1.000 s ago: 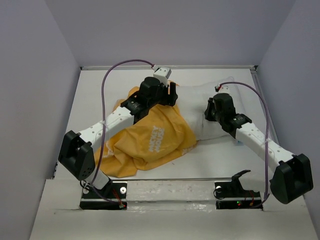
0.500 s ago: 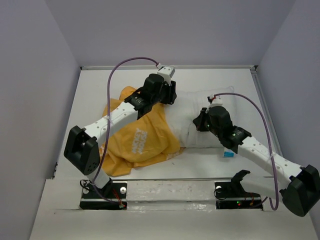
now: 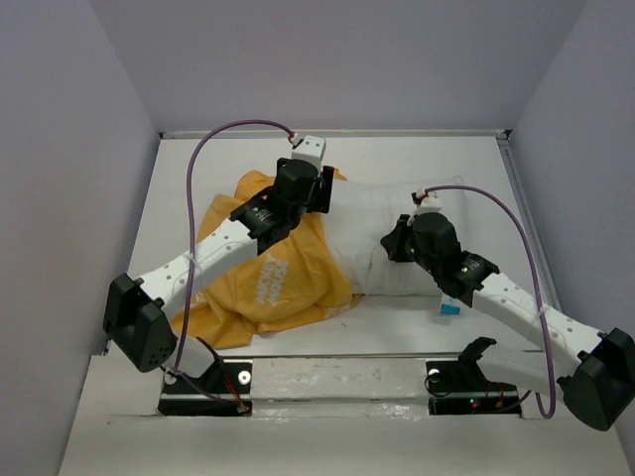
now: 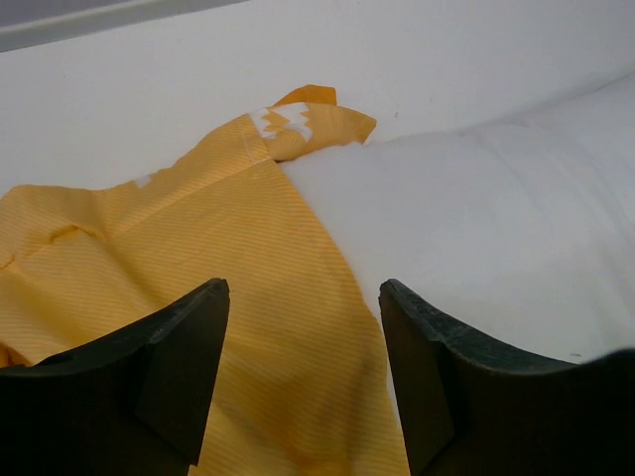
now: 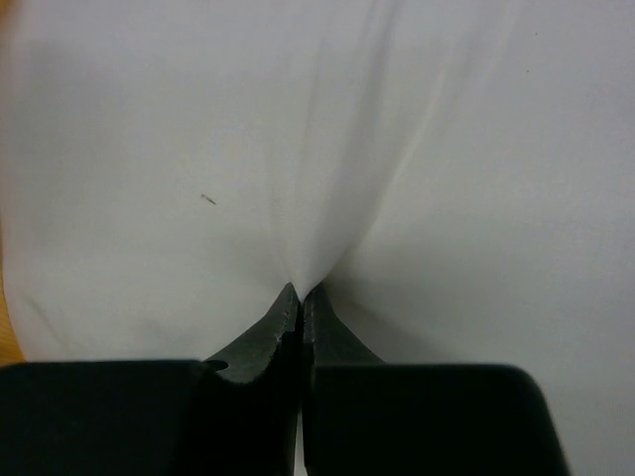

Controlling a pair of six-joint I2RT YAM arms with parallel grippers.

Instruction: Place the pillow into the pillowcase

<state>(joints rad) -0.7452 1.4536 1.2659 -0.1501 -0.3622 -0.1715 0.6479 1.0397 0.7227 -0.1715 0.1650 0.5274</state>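
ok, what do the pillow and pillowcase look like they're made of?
The pillow: soft matte white fabric, probably over loose filling; it puckers into folds where the right gripper pinches it. The pillowcase: thin orange-yellow cloth, likely woven, with a fine stripe-like texture and limp creases.

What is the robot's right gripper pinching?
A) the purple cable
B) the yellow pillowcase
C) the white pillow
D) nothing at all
C: in the right wrist view, the right gripper is closed tight on a puckered fold of the white pillow.
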